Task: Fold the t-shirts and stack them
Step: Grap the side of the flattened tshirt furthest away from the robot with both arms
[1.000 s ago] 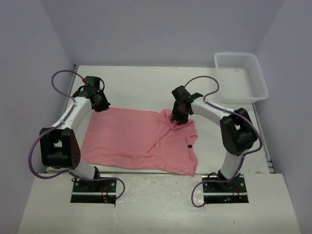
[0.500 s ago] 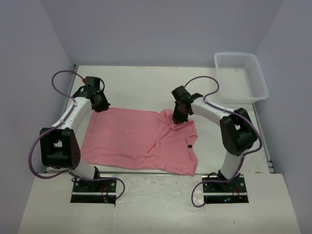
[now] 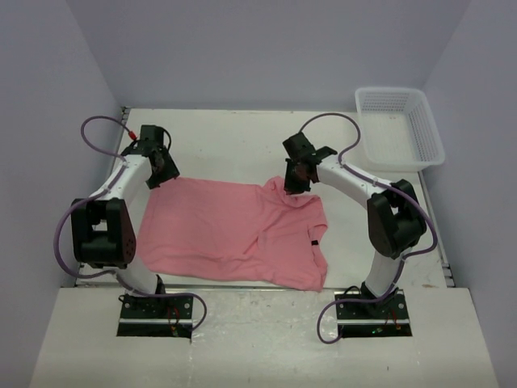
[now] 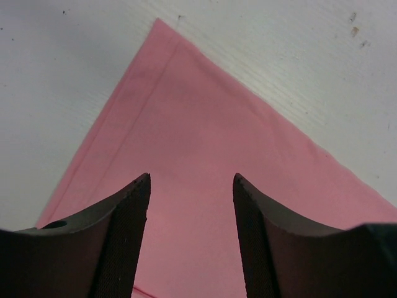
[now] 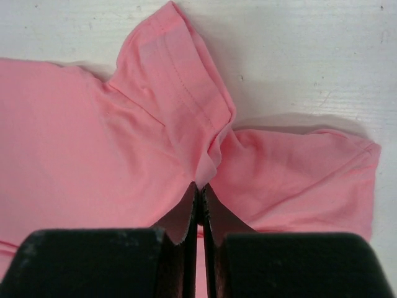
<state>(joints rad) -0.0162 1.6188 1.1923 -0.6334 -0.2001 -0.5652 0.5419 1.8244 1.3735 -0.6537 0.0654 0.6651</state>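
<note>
1. One salmon-pink t-shirt [image 3: 234, 234] lies spread on the desk [image 3: 234, 133] between the two arms. Most of it is flat in what looks like a single layer, and its right end is rumpled and partly doubled over.
2. The left gripper [image 4: 191, 186] is released. Its jaws stand apart over the far-left corner [image 4: 160, 28] of the shirt, with nothing between them. The cloth under them lies smooth, and I cannot tell whether the fingertips touch it.
3. The right gripper [image 5: 200, 192] is clenched on the t-shirt. It pinches a raised ridge of fabric just beside the short sleeve [image 5: 173, 68], at the shirt's far-right edge, and the cloth puckers up into the closed jaws.
4. As for progress, I judge the task to be at its very start. No clean fold shows across the body of the shirt, and no folded pile is to be seen on the desk.
5. The white mesh basket [image 3: 400, 125] sits at the far right corner, well apart from the shirt.
6. What is left, by my reading, is nearly everything. The rumpled right end needs flattening, the sleeves need bringing in, the body needs folding over, and the result then has to go on a stack.
7. Only this one shirt is in view, so I cannot say how many remain to be done.
</note>
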